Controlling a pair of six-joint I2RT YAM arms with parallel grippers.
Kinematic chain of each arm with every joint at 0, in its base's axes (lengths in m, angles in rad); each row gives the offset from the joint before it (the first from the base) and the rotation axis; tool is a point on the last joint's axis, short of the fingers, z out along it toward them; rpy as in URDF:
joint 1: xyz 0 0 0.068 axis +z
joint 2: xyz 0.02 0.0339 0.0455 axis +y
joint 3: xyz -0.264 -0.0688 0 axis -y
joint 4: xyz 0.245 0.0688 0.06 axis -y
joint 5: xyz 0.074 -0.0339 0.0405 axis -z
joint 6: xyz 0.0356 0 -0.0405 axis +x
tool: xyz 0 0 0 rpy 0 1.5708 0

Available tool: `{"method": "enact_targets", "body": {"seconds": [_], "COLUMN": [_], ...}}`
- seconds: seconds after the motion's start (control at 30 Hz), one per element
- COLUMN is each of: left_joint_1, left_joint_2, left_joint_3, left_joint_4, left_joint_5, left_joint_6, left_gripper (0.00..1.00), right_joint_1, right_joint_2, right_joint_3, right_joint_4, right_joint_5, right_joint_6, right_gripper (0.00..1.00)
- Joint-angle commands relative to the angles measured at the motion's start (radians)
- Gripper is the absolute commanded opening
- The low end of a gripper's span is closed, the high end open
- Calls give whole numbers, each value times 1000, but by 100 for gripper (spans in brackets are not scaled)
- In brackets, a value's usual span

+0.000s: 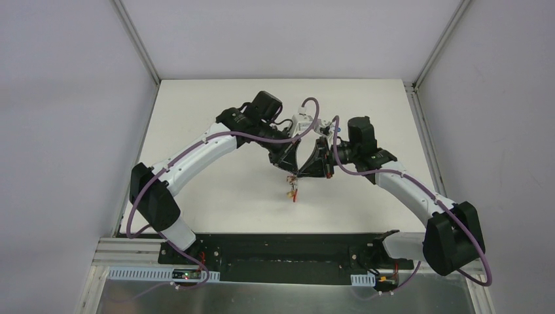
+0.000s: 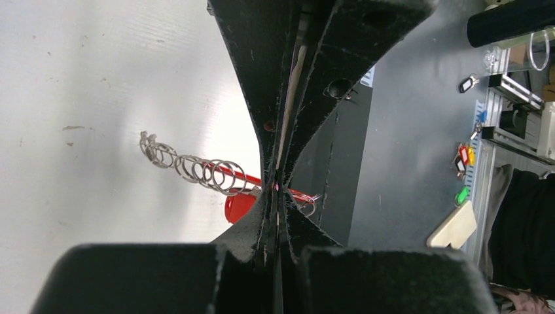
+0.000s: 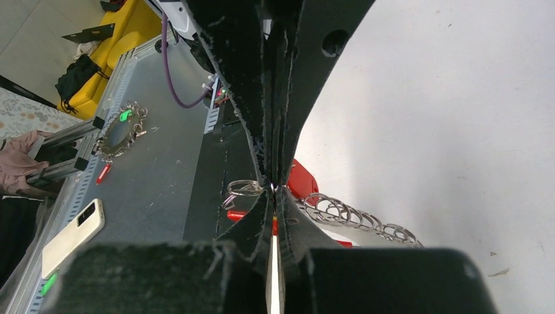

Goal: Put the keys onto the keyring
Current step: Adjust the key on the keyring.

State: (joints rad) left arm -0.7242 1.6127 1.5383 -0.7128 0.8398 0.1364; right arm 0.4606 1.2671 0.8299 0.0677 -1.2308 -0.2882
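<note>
Both grippers meet tip to tip above the middle of the white table (image 1: 222,196). My left gripper (image 2: 275,190) is shut on the thin red half of the keyring (image 2: 230,171). A row of small metal rings (image 2: 196,170) trails left from it, and a red key tag (image 2: 239,206) hangs just below. My right gripper (image 3: 272,186) is shut on the same keyring, with a split ring (image 3: 252,188) right at its tips and a red tag (image 3: 301,180) behind them. In the top view, keys with red and orange tags (image 1: 292,190) dangle under the joined grippers (image 1: 300,171).
The black front rail (image 1: 281,245) runs along the table's near edge. On the grey bench beyond it lie another ring of keys with a green tag (image 3: 121,127), a phone (image 3: 69,237) and loose tagged keys (image 2: 465,157). Grey walls stand on both sides.
</note>
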Motion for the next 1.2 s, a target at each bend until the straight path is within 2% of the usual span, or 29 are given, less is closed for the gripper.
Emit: {"method": "enact_targets", "body": {"seconds": [0.0,0.07,0.27,0.37,0.47,0.83,1.07,1.17], "left_joint_1": [36,65,116,122,123,123,122,121], "left_joint_2": [-18,-28,-111,-138,-140,-103,-97,-86], "left_joint_3": [-8,-22,-135,-179,-192,-195,-202,-193], "left_joint_4": [69,115,302,352,363,393,426,428], "left_joint_5": [62,93,146,145,137,173,191,200], "left_joint_6": [-35,-87,-187,-209,-209,-247,-280,-288], "left_gripper": [0,1,19,25,27,23,16,10], "right_joint_1": [-6,-16,-32,-39,-43,-72,-73,-73], "right_joint_2": [-17,-15,7,25,37,42,58,60], "right_joint_3": [0,-15,-71,-93,-110,-146,-158,-161], "right_joint_4": [119,213,541,654,742,854,892,895], "right_joint_5": [-21,-18,19,33,38,64,85,94], "right_joint_6": [85,180,505,606,664,751,781,784], "right_gripper": [0,0,0,0,0,0,0,0]}}
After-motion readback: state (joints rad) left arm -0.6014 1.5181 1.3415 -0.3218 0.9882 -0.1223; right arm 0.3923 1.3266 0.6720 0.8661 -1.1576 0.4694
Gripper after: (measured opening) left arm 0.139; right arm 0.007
